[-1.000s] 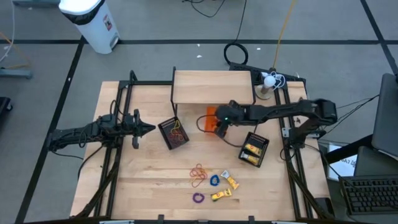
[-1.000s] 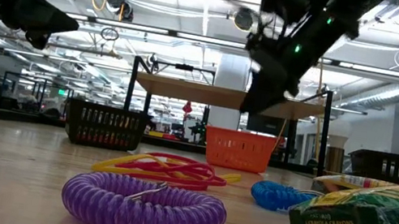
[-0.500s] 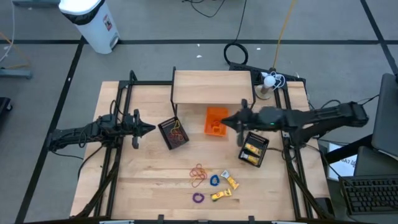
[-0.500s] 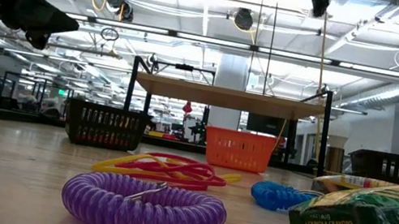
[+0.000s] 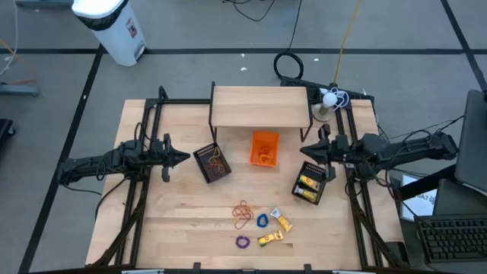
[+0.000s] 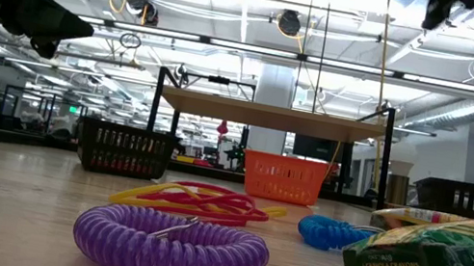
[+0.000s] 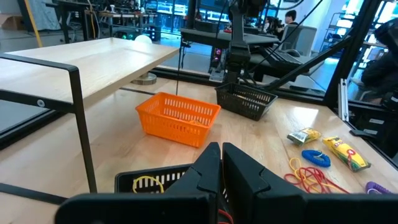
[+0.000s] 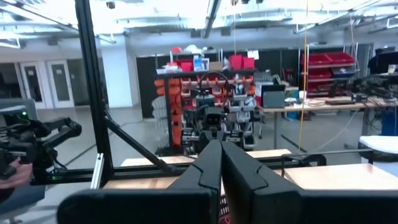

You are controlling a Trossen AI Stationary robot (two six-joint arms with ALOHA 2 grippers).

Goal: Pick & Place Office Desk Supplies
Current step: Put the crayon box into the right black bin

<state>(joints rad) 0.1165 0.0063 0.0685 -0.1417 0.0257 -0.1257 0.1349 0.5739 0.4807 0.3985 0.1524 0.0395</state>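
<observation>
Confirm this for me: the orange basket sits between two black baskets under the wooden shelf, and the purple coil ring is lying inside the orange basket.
Not quite. The purple coil ring lies loose on the table, near the front edge by the rubber bands, not inside the orange basket. The high view shows it. The rest stands: the orange basket sits between the two black baskets.

A wooden shelf [image 5: 261, 106] on black legs stands at the table's [image 5: 175, 221] far edge. A white bin [image 5: 111, 27] sits on the floor beyond the far left corner, a coiled black cable [image 5: 288, 65] beyond the far edge, and a keyboard [image 5: 452, 239] off the right edge.
</observation>
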